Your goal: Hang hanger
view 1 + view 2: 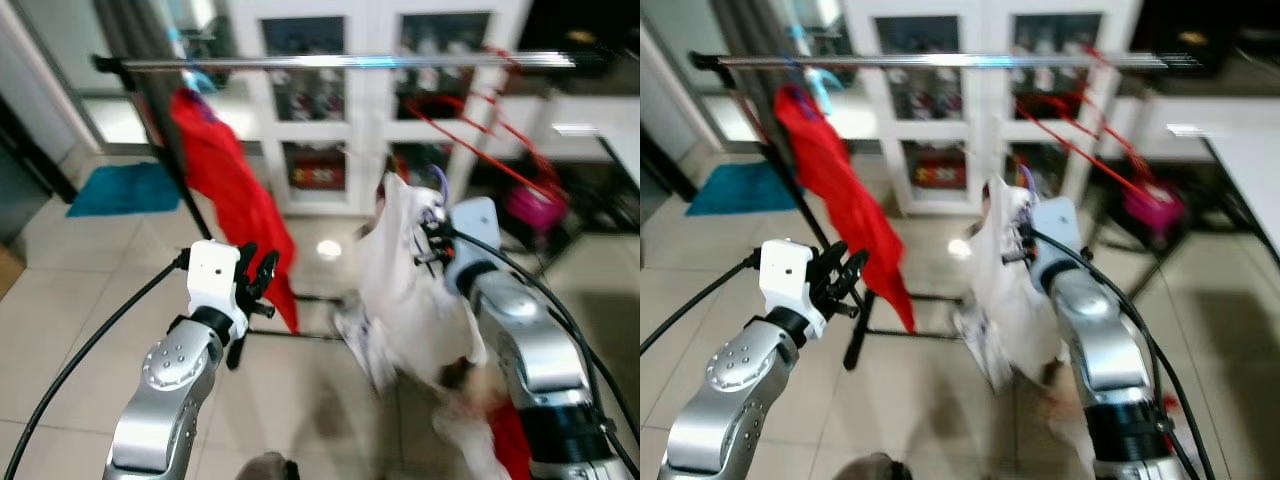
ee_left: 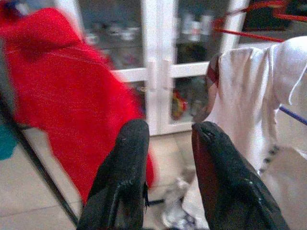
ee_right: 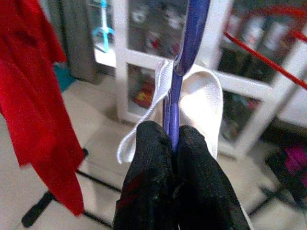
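Parted tool [image 2: 165, 143] between red garment [image 2: 72, 96], white garment [image 2: 249, 115]

No legible txt, labels, brands or nos. anywhere; pics too blurred to read any.

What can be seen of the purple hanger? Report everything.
The purple hanger is a thin, glossy bar, plastic by its look, standing roughly upright between the fingers of the right gripper, which is shut on it. A white garment hangs from it, its collar band looped around the bar. It is held below the metal rail, not yet hooked on. A curved purple part sticks up above the garment.
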Controlling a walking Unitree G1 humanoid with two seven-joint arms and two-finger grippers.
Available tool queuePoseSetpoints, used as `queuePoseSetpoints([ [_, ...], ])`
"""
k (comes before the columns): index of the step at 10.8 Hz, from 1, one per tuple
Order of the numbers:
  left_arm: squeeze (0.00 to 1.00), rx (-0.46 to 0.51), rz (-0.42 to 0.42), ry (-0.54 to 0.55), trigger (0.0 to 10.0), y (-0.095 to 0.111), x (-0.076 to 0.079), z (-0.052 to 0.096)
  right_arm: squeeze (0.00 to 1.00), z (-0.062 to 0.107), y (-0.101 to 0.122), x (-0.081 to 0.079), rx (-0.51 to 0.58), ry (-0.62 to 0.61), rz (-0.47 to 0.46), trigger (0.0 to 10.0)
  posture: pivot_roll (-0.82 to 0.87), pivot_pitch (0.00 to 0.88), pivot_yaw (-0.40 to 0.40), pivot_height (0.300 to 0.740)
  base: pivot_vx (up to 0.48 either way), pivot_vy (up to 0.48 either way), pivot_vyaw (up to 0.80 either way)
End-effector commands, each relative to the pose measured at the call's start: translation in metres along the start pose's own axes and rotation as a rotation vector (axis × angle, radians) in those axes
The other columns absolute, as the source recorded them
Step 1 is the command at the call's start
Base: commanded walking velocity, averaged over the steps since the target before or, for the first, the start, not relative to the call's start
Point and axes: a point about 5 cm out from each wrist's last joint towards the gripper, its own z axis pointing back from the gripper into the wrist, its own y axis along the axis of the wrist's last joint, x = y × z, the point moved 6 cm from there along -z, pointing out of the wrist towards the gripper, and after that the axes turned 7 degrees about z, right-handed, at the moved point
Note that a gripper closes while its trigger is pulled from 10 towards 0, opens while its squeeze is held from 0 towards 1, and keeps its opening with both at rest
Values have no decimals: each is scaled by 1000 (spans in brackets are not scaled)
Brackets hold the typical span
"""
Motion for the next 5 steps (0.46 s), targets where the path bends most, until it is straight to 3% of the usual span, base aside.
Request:
queuePoseSetpoints([
  [1,0,-16,-7,30,10000,-3,-8,2,0,-3,15,-12,53,41,20,10000,-48,76,66,740,431,0,438],
  [4,0,-9,-28,2,10000,1,-5,-1,0,-7,23,-9,96,27,-37,10000,-34,54,64,740,428,0,0],
  [5,0,0,-45,-16,10000,4,-4,-3,0,-7,38,-6,147,14,-62,10000,-39,43,57,740,371,0,0],
])
